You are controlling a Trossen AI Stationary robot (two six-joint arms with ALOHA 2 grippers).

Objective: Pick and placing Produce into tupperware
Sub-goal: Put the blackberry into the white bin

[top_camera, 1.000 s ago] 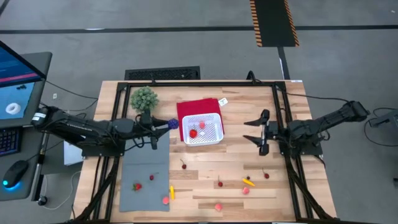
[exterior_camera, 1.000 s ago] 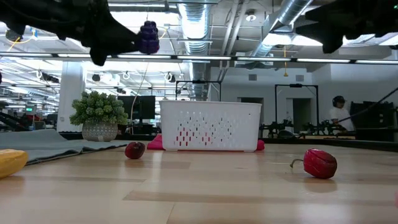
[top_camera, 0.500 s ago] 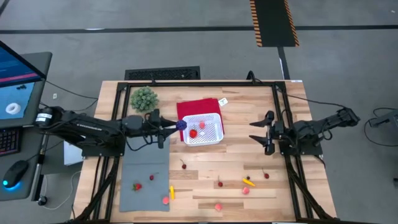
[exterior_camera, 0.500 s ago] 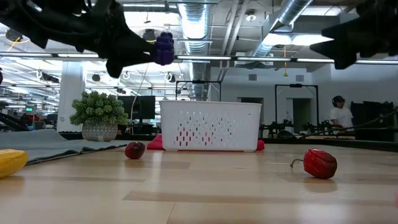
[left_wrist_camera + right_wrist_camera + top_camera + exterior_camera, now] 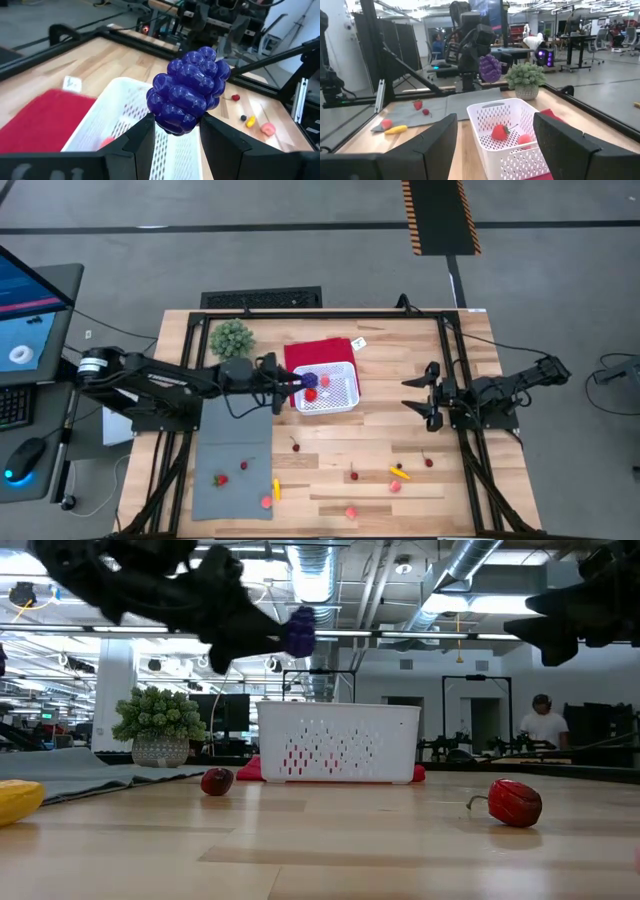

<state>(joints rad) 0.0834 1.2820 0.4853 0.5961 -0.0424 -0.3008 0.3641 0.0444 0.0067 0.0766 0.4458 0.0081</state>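
Purple knobbly grape cluster [image 5: 189, 90] pinched in left end effector [image 5: 175, 131] above white latticed tupperware [image 5: 328, 387].

Glossy deep purple toy grape cluster [image 5: 189, 88], knobbly all over, sits between matte black fingers [image 5: 134, 142]. White plastic lattice basket [image 5: 343, 402] has slotted, perforated walls; red and pink toy pieces [image 5: 501, 132] show inside. Flat bright red cloth [image 5: 312, 352] under it. Pale blond wooden plank desk [image 5: 400, 360], black frame rails. Flat grey mat [image 5: 236, 465]. Bushy green plant [image 5: 231, 337]. Small yellow toy piece [image 5: 400, 473] with an orange end. Black-and-yellow striped floor strip [image 5: 440, 217].
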